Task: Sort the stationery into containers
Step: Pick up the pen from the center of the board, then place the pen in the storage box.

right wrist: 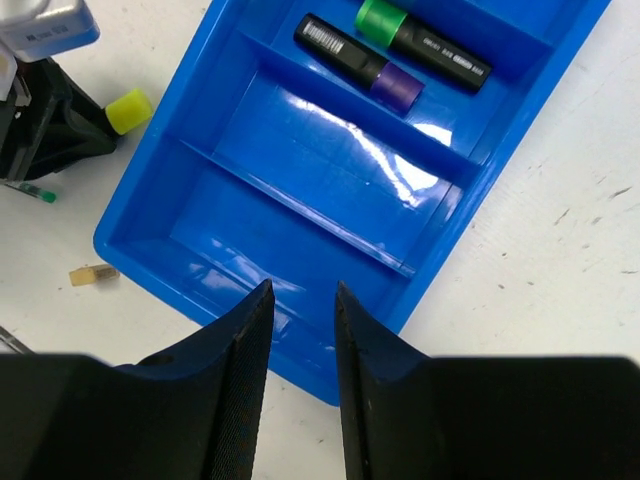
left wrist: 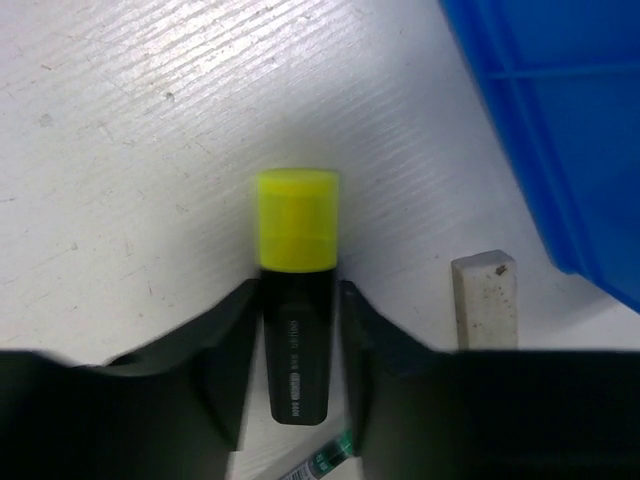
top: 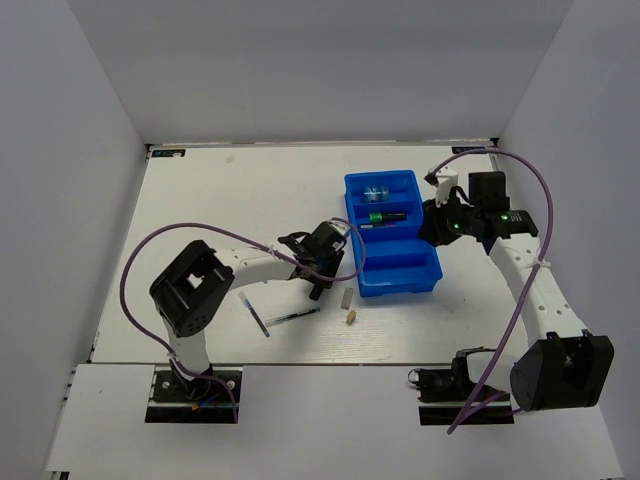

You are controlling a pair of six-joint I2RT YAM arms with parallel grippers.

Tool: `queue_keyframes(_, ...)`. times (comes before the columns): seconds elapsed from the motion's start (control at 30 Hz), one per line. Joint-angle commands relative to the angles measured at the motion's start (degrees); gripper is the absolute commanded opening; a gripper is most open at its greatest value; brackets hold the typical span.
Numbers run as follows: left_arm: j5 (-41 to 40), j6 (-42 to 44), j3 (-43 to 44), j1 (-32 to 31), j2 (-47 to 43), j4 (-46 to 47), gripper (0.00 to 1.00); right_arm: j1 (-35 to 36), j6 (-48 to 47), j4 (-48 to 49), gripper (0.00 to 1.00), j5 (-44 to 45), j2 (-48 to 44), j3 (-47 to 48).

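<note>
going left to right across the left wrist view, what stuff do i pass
yellow highlighter → small grey eraser → blue tray

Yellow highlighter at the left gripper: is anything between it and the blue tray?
Yes, a small grey eraser. The yellow highlighter sits between the left gripper fingers, with only the eraser between it and the blue tray. The grey eraser lies beside it, short of the tray's corner. The right gripper hangs over the tray's opposite edge.
</note>
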Motion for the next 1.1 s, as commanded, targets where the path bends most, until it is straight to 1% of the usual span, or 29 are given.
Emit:
queue_keyframes(0.0,-1.1,-0.05,-0.16,-0.87,1.61,-0.38,0.42,-1.01,1.91,1.61,0.35,-2.9,-1.44,-1.59)
queue_keyframes(0.07,-2.23,-0.05,-0.51,-0.87,1.79,-1.0,0.36,-1.53,2.35,1.7,0.35,-3.6,-1.88,-2.46)
queue_keyframes(0.1,-2.33,0.04,-1.04,-0.95,1.79,-1.09,0.27,-1.8,2.44,1.96,0.35,-4.04,-2.67,-2.73)
queue_keyframes(0.13,-2.85,0.13,-1.22,-0.87,1.79,-1.09,0.22,-2.23,2.53,1.97,0.35,-4.13,-2.68,-3.08)
queue_keyframes(0.2,-3.73,0.91,-1.3,-0.51,1.18,-1.96,0.13,-2.59,2.44,2.05,0.38,-4.31,-3.2,-3.96)
queue_keyframes(0.23,-4.08,1.09,-0.96,-0.25,0.83,-2.4,0.07,-2.94,2.53,2.23,0.41,-4.74,-3.2,-4.22)
queue_keyframes(0.27,-4.09,1.27,-0.78,-0.08,-0.65,-3.1,0.06,-3.03,2.44,2.06,0.59,-4.92,-3.55,-4.66)
queue_keyframes(0.33,-4.61,2.5,0.88,0.8,-1.98,-4.16,0.04,-3.47,2.35,1.62,0.9,-5.1,-3.91,-5.1)
queue_keyframes(0.4,-5.14,3.9,3.07,1.59,-5.14,-5.91,0.03,-3.9,2.18,1.79,0.9,-5.45,-4.61,-5.8)
queue_keyframes(0.43,-5.06,4.52,4.92,1.77,-6.46,-6.36,0.01,-4.08,2.0,1.96,0.83,-5.71,-4.96,-6.42)
queue_keyframes(0.47,-4.97,5.83,7.63,2.03,-6.91,-7.58,0.0,-4.52,1.83,2.31,0.55,-6.58,-5.57,-6.86)
queue_keyframes(0.5,-5.31,7.32,9.23,2.12,-7.78,-9.42,0.0,-4.44,2.17,2.49,0.38,-6.77,-5.84,-8.34)
queue_keyframes(0.57,-6.02,9.79,16.06,2.21,-7.61,-12.93,0.0,-4.87,2.88,3.8,0.09,-6.95,-6.54,-9.23)
queue_keyframes(0.6,-6.02,11.45,17.75,2.21,-6.57,-13.65,0.0,-4.87,2.97,4.07,0.08,-6.95,-6.72,-10.46)
queue_keyframes(0.63,-5.59,13.55,22.99,2.3,-6.04,-14.35,0.0,-5.31,3.23,4.16,0.08,-7.21,-7.07,-10.9)
queue_keyframes(0.67,-5.06,15.58,24.52,2.13,-4.2,-15.92,0.0,-5.23,3.23,5.29,0.08,-7.21,-7.07,-11.78)
queue_keyframes(0.7,-4.62,15.6,26.1,2.12,-3.14,-16.2,0.0,-5.4,3.41,5.57,0.08,-7.21,-6.98,-12.22)
queue_keyframes(0.73,-1.66,18.9,27.68,2.21,-2.26,-16.64,0.0,-5.49,3.49,5.83,0.08,-7.12,-7.42,-12.75)
queue_keyframes(0.77,-0.67,20.94,31.96,2.21,-1.38,-16.64,0.0,-5.58,3.93,6.88,0.08,-6.95,-7.51,-13.71)
queue_keyframes(0.8,-0.05,22.0,33.05,2.3,0.02,-16.21,0.0,-5.75,4.54,7.93,0.03,-6.25,-8.29,-14.42)
queue_keyframes(0.83,3.09,25.23,35.06,2.21,1.69,-15.59,0.0,-6.1,4.9,8.9,0.0,-5.81,-8.56,-16.16)
queue_keyframes(0.87,4.25,26.39,36.82,2.21,3.1,-15.33,0.0,-6.02,5.25,10.04,0.0,-5.19,-8.83,-16.62)
queue_keyframes(0.9,6.26,29.97,38.67,2.21,4.68,-14.19,0.0,-6.19,6.04,10.83,0.0,-4.06,-9.7,-17.58)
queue_keyframes(1.0,11.53,33.25,39.82,2.48,7.23,-11.38,0.0,-6.19,6.48,11.98,0.0,-4.05,-10.49,-18.73)
queue_keyframes(1.03,12.08,34.57,40.18,2.48,8.98,-9.02,0.0,-8.02,6.57,12.16,0.0,-4.04,-10.85,-18.9)
queue_keyframes(1.07,14.26,35.71,40.35,2.48,9.52,-8.04,0.0,-8.47,6.75,12.33,0.0,-3.96,-11.2,-18.91)
